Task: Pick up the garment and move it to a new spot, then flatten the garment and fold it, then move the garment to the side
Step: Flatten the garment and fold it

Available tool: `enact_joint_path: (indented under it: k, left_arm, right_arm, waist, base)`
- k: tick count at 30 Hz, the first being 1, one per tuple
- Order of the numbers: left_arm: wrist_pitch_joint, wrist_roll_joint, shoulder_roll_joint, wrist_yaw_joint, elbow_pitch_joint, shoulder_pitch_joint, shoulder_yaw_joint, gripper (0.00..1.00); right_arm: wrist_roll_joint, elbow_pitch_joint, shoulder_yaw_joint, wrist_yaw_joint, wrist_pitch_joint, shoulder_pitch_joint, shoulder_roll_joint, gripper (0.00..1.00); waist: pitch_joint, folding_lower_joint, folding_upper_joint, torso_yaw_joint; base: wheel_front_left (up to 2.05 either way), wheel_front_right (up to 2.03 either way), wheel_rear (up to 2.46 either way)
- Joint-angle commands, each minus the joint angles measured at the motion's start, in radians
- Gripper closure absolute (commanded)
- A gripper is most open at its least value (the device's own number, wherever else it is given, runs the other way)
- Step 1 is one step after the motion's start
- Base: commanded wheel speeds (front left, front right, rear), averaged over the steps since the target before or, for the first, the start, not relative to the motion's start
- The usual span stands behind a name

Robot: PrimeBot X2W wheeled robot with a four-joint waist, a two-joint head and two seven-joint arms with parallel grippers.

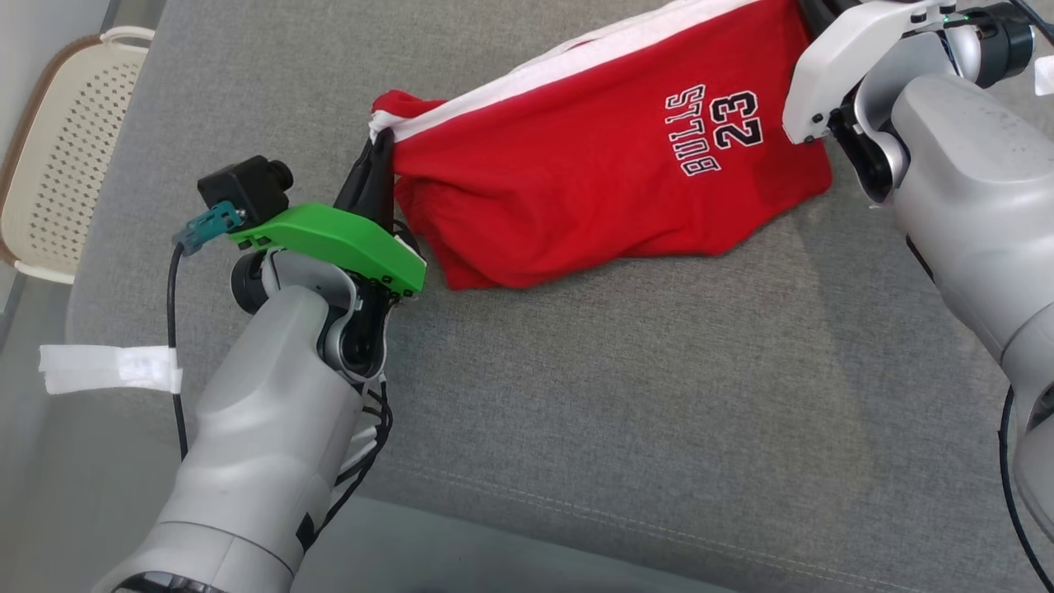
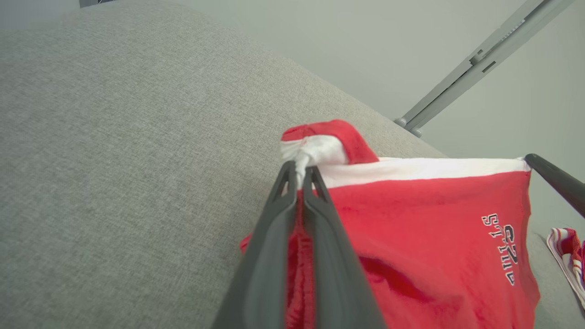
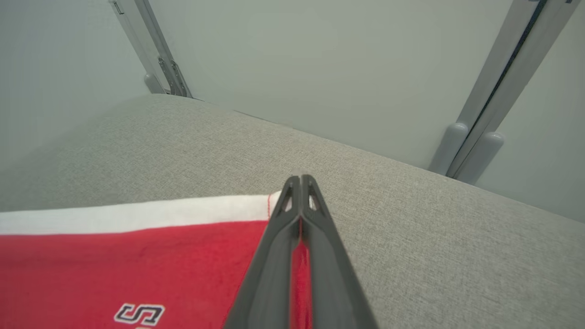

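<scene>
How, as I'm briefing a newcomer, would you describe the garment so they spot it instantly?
On the broad grey cushion, look between the left gripper and right gripper, both shut on its white-edged top. It is the red garment printed BULLS 23, solid red, unlike the striped cloth nearby.

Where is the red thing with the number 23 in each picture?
Head view: the red garment lies top middle on the grey cushion.
Left wrist view: lower right, its corner pinched by the left gripper.
Right wrist view: lower left, its corner pinched by the right gripper.
Shared landmark: the white band along the garment's top edge, seen in all three views.
</scene>
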Motion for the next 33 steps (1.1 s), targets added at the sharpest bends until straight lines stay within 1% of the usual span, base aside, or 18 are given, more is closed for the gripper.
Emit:
enact_joint_path:
  k: [1, 5, 13, 14, 15, 16, 17, 22, 26, 30, 33]
  left_arm:
    - [-0.006, -0.02, 0.002, 0.007, 0.005, -0.03, -0.015, 1.0]
    - [-0.008, -0.051, 0.003, 0.017, -0.001, -0.055, -0.046, 1.0]
    - [-0.007, -0.062, 0.002, 0.034, -0.018, -0.088, -0.061, 1.0]
    - [-0.007, -0.063, 0.002, 0.036, -0.017, -0.089, -0.062, 0.76]
    - [-0.007, -0.06, 0.003, 0.039, -0.018, -0.092, -0.057, 0.42]
    - [-0.007, -0.055, 0.003, 0.041, -0.019, -0.094, -0.053, 0.0]
    - [-0.007, -0.051, 0.002, 0.042, -0.019, -0.093, -0.052, 0.0]
    - [-0.007, -0.044, 0.003, 0.041, -0.019, -0.087, -0.048, 0.0]
    - [-0.007, -0.026, 0.002, 0.037, -0.027, -0.069, -0.023, 0.0]
    - [-0.007, 0.015, 0.003, 0.032, -0.058, -0.035, 0.02, 0.0]
    - [-0.007, 0.068, 0.002, 0.028, -0.099, 0.0, 0.061, 0.0]
  right_arm:
    - [-0.011, 0.018, 0.0, -0.001, -0.007, -0.018, -0.005, 1.0]
    - [-0.025, 0.05, -0.008, -0.001, -0.012, -0.04, -0.001, 1.0]
    - [-0.09, 0.072, -0.075, -0.001, -0.012, -0.076, 0.006, 1.0]
    - [-0.1, 0.073, -0.082, -0.001, -0.012, -0.072, 0.009, 0.97]
    - [-0.106, 0.074, -0.09, -0.001, -0.012, -0.069, 0.011, 0.62]
    - [-0.114, 0.075, -0.097, -0.001, -0.012, -0.067, 0.013, 0.29]
    - [-0.123, 0.072, -0.106, -0.001, -0.012, -0.069, 0.012, 0.0]
    - [-0.145, 0.058, -0.136, -0.001, -0.012, -0.048, 0.018, 0.0]
    - [-0.159, 0.031, -0.167, -0.001, -0.012, -0.026, 0.018, 0.0]
    - [-0.165, -0.009, -0.198, -0.001, -0.012, 0.009, 0.007, 0.0]
    - [-0.169, -0.049, -0.223, -0.001, -0.012, 0.041, -0.002, 0.0]
  waist:
    - [0.031, -0.0001, 0.0, 0.027]
    - [0.053, -0.0001, 0.0, 0.043]
    - [0.094, -0.0001, 0.0, 0.046]
    - [0.095, -0.0001, 0.0, 0.046]
    - [0.096, -0.0001, 0.0, 0.045]
    - [0.097, -0.0001, 0.0, 0.044]
    - [0.098, -0.0001, 0.0, 0.043]
    - [0.093, -0.0001, 0.0, 0.038]
    - [0.076, -0.0001, 0.0, 0.029]
    - [0.054, -0.0001, 0.0, 0.019]
    - [0.037, -0.0001, 0.0, 0.01]
  base:
    - [0.0, 0.0, 0.0]
    - [0.0, 0.0, 0.0]
    - [0.0, 0.0, 0.0]
    - [0.0, 0.0, 0.0]
    - [0.0, 0.0, 0.0]
    - [0.0, 0.0, 0.0]
    - [0.0, 0.0, 0.0]
    - [0.0, 0.0, 0.0]
    - [0.0, 0.0, 0.0]
    - [0.0, 0.0, 0.0]
    - [0.0, 0.0, 0.0]
